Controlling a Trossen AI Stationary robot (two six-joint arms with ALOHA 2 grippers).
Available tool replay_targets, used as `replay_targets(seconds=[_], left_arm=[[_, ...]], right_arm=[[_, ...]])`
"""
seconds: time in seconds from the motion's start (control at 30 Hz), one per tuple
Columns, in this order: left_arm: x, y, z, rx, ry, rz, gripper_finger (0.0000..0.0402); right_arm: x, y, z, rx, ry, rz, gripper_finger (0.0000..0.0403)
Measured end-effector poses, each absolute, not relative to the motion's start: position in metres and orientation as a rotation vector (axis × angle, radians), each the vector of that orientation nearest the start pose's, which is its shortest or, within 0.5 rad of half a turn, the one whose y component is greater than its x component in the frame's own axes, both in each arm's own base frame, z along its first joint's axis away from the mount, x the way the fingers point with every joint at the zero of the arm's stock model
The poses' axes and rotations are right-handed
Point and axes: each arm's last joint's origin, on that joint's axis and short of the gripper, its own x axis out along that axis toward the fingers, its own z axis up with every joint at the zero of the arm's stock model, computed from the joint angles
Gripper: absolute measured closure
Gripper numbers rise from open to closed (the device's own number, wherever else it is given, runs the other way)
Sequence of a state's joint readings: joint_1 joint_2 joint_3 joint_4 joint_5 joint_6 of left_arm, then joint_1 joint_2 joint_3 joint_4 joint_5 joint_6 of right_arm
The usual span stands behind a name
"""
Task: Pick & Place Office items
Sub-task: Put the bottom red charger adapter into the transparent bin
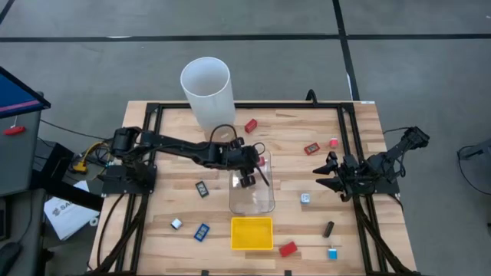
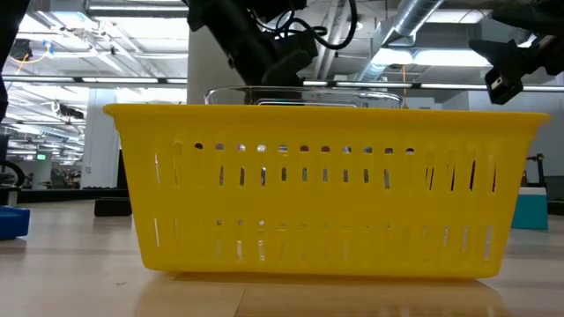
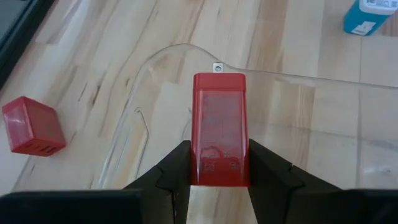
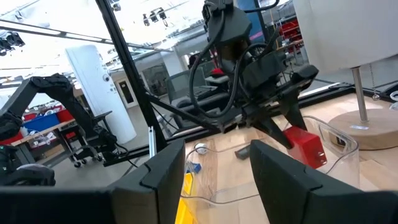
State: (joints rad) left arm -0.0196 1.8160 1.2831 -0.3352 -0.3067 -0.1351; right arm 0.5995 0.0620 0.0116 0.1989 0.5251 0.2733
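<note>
My left gripper (image 1: 255, 172) reaches from the table's left over the clear plastic bin (image 1: 252, 193) at mid-table, shut on a red blocky office item (image 3: 219, 134). The right wrist view shows that block (image 4: 306, 147) above the bin's rim. Other small items lie flat on the wood: red ones (image 1: 251, 125) (image 1: 311, 149) (image 1: 288, 248), a black one (image 1: 202, 188), a blue one (image 1: 202, 231), a white one (image 1: 305, 198). My right gripper (image 4: 211, 177) waits open at the table's right side, with nothing between its fingers. My left gripper pinches the red block's two long sides (image 3: 198, 163) between its two fingers, at the end nearest the wrist. The fingers slant down from the table's left and lie along the block. The block sticks out past the fingertips, tilted downward, clear of the bin and table.
A yellow tray (image 1: 252, 233) stands just in front of the clear bin. A tall white cylinder (image 1: 207, 90) stands at the far edge. A black frame (image 1: 349, 146) runs around the table. More items, pink (image 1: 334, 142), black (image 1: 328, 228) and blue (image 1: 332, 253), lie at the right.
</note>
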Motion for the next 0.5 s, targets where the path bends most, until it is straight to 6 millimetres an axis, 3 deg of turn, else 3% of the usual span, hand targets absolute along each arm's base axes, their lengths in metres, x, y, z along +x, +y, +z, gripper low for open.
replay_targets(seconds=[0.5], left_arm=[[0.3907, 0.0075, 0.2167, 0.006, 0.795, 0.338, 0.0286]], right_arm=[[0.0874, 0.0422, 0.1815, 0.350, -0.118, 0.091, 0.0228]])
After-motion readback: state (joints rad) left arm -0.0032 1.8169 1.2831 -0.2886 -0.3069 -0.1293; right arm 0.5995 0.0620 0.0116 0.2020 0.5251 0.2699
